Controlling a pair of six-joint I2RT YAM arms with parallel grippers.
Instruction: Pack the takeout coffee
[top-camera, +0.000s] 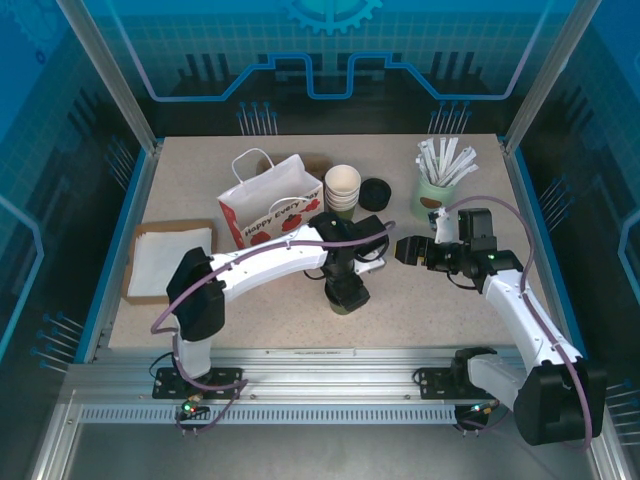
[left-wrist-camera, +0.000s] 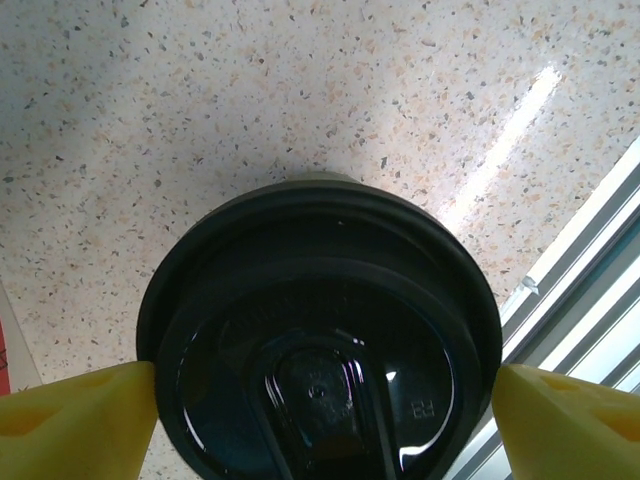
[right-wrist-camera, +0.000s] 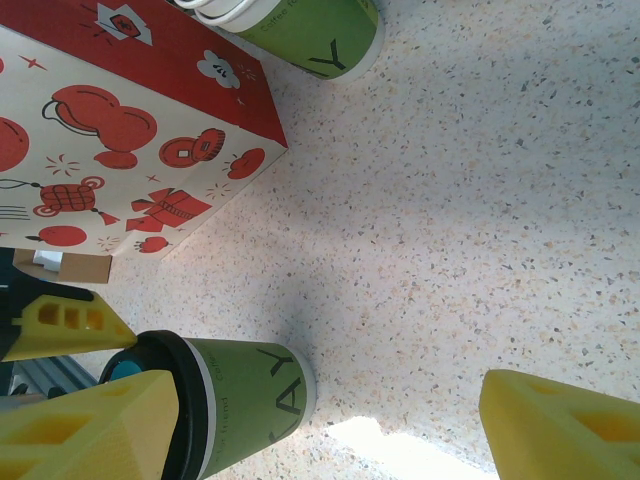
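Speckled beige table (top-camera: 270, 310), takeout coffee (left-wrist-camera: 320, 340) on it, blue walls (top-camera: 400, 50)

The olive-green takeout coffee (right-wrist-camera: 250, 395), black lid (left-wrist-camera: 320, 300) fitted, stands upright on the table (right-wrist-camera: 450, 200), front-centre.

Supplies along the far half of the speckled tabletop (top-camera: 430, 315)

A white paper bag (top-camera: 268, 203) printed with red motifs stands open left of centre, its handles up. Just to its right is a stack of lidless green cups (top-camera: 342, 188) with white insides, and a round black object (top-camera: 375, 192) sits beside the stack on the right. Farther right, a pale-green holder (top-camera: 431, 201) stands full of white sticks (top-camera: 446, 160). At the left edge, nearer than the bag, a shallow brown cardboard tray (top-camera: 135, 268) holds white sheets (top-camera: 172, 262).
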